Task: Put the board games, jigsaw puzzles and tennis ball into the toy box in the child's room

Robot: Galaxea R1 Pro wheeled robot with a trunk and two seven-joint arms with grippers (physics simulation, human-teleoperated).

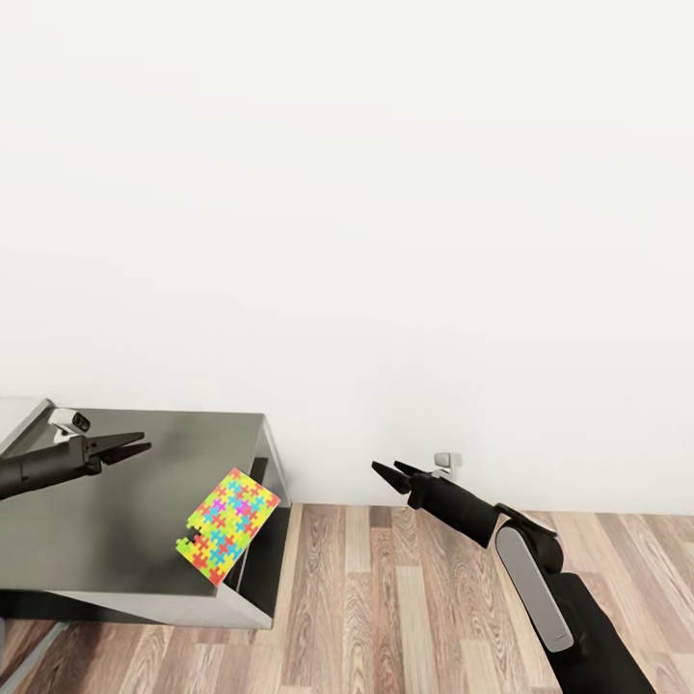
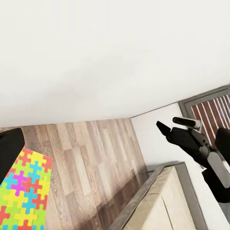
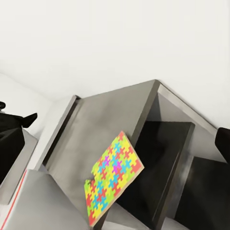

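We face a plain white wall (image 1: 347, 193) with wood-plank floor (image 1: 405, 598) below; the lower dark grey section of the table (image 1: 116, 482) sits at our left. One jigsaw puzzle (image 1: 227, 525) lies flat on that dark top at its near right corner, one edge reaching or slightly overhanging the table's side; the right wrist view confirms it (image 3: 112, 178) at the lip above the open dark recess. The left gripper (image 1: 123, 446) hovers over the dark top, well apart from the puzzle, fingers wide apart and holding nothing. The right gripper (image 1: 389, 471) hangs out over the floor, to the right of the table, fingers wide apart, also empty. Judgement: the step in hand is picking up this puzzle. Because the sheet is thin and flat, a top-down pinch will likely fail; we would use the overhanging edge, bringing one finger under and one over from the floor side. The right arm looks better placed for that approach, with the fingers already spread. Risk: nudging the sheet off the corner onto the floor, so we should close in slowly and level with the tabletop. The toy box is not before us; the base must turn after the grasp.
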